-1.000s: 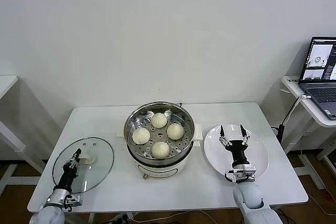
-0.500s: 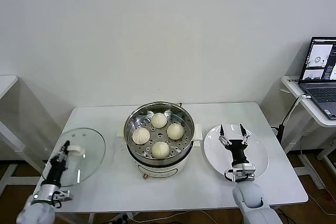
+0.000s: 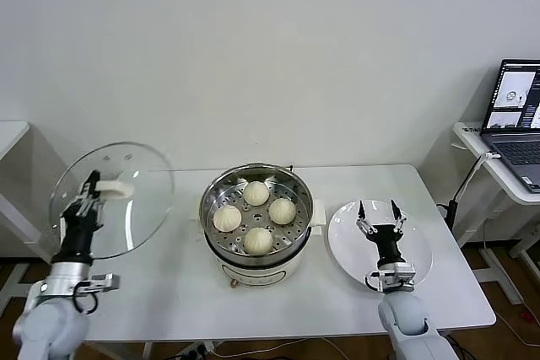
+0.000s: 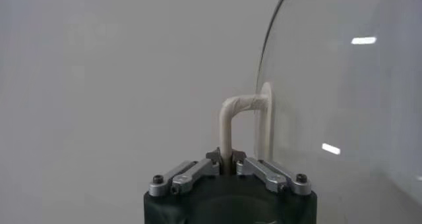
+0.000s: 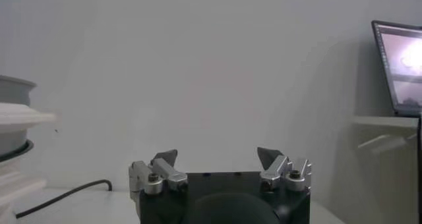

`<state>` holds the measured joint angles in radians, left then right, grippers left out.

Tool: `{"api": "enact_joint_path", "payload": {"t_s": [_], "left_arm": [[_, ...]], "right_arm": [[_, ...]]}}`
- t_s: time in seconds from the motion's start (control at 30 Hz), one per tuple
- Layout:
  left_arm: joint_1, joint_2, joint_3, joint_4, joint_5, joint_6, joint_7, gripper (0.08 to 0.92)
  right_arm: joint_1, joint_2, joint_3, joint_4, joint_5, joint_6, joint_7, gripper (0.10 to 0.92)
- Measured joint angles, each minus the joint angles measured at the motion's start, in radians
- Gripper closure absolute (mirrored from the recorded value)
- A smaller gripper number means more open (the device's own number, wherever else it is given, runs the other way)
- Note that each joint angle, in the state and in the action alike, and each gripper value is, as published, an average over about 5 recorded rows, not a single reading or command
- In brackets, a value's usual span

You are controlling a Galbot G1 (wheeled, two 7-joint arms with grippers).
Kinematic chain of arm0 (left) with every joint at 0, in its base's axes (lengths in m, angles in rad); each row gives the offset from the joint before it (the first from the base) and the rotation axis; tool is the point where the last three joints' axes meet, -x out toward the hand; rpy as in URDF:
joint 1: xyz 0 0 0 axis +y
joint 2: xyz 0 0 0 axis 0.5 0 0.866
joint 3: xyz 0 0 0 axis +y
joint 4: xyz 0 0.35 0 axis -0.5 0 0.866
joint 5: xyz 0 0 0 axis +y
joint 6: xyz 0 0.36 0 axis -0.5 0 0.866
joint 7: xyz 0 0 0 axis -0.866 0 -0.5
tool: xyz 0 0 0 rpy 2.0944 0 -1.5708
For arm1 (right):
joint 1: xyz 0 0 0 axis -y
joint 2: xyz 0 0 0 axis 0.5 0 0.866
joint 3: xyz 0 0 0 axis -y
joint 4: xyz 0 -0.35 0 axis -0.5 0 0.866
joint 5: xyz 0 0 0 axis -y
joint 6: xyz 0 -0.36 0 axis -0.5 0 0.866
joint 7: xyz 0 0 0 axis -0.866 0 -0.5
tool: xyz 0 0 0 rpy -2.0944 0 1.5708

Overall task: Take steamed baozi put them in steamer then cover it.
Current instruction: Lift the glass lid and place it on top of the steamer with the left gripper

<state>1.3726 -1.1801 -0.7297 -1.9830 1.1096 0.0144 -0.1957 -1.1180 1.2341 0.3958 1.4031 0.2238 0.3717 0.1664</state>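
— While four cream-white steamed baozi (image 3: 256,217) sit on the perforated tray of the round stainless-steel steamer (image 3: 256,246), where is the round clear glass cover (image 3: 111,200)?

— Left of the steamer, lifted off the white table (image 3: 177,292) and held roughly level, its white handle (image 4: 232,123) pinched between the closed fingers of the left gripper (image 3: 87,190).

— And the right gripper (image 3: 378,216)?

— Right of the steamer, poised over the flat white round plate (image 3: 419,263), jaws spread wide, holding nothing.

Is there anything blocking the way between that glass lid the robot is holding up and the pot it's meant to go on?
Nothing visible does. The left gripper holds the cover up, left of the steamer, whose open top holds only the baozi.
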Motion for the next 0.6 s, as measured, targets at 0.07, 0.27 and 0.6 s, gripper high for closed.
{"api": "enact_joint_path", "payload": {"t_s": [0.07, 0.27, 0.6], "left_arm": [[-0.010, -0.008, 0.053, -0.054, 0.001, 0.045, 0.031, 0.812], [-0.068, -0.047, 0.237, -0.144, 0.032, 0.170, 0.120, 0.812], [-0.174, -0.127, 0.504, -0.154, 0.184, 0.304, 0.281, 0.812]], "right_arm": [[0.000, 0.001, 0.003, -0.003, -0.001, -0.002, 0.000, 0.203], [0.002, 0.009, 0.011, -0.009, -0.006, -0.006, 0.001, 0.203], [0.004, 0.026, 0.026, -0.021, -0.020, -0.007, 0.002, 0.203]]}}
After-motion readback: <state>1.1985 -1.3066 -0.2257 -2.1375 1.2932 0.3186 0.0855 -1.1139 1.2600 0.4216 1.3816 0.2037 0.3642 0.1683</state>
